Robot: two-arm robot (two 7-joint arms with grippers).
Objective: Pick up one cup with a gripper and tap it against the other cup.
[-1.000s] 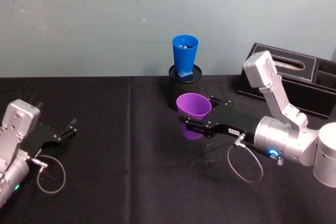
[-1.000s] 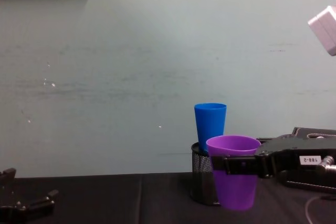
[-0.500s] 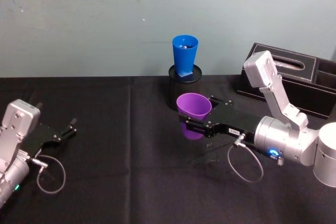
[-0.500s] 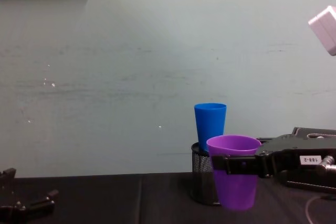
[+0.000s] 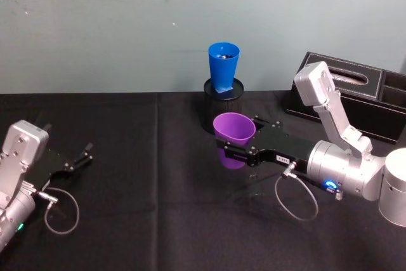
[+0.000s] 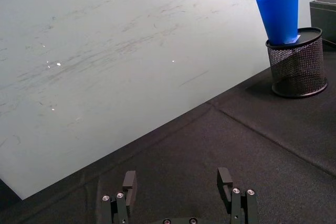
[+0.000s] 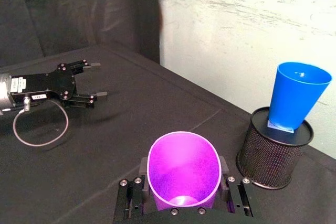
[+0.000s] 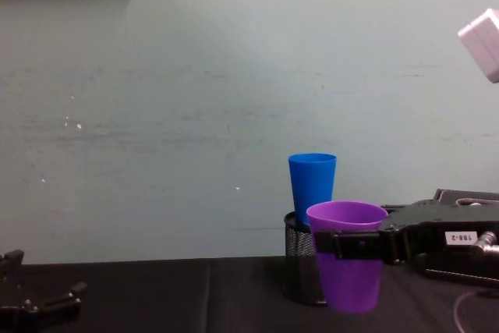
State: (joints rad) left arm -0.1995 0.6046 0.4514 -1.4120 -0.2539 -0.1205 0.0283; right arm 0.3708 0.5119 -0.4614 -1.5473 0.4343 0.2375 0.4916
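My right gripper (image 5: 233,149) (image 8: 348,246) (image 7: 182,187) is shut on the purple cup (image 5: 233,131) (image 8: 348,259) (image 7: 182,169), holding it upright above the black table just in front of the blue cup (image 5: 223,66) (image 8: 312,185) (image 7: 297,96) (image 6: 280,12). A small gap shows between the two cups. The blue cup stands upright on top of a black wire-mesh pen holder (image 5: 223,103) (image 7: 273,150) (image 6: 296,62). My left gripper (image 5: 81,157) (image 6: 178,190) rests open low at the left, far from both cups.
A black tissue box and organiser (image 5: 355,93) stands at the back right behind my right arm. The black tablecloth (image 5: 146,176) runs back to a pale green wall. Grey cables loop beside each wrist.
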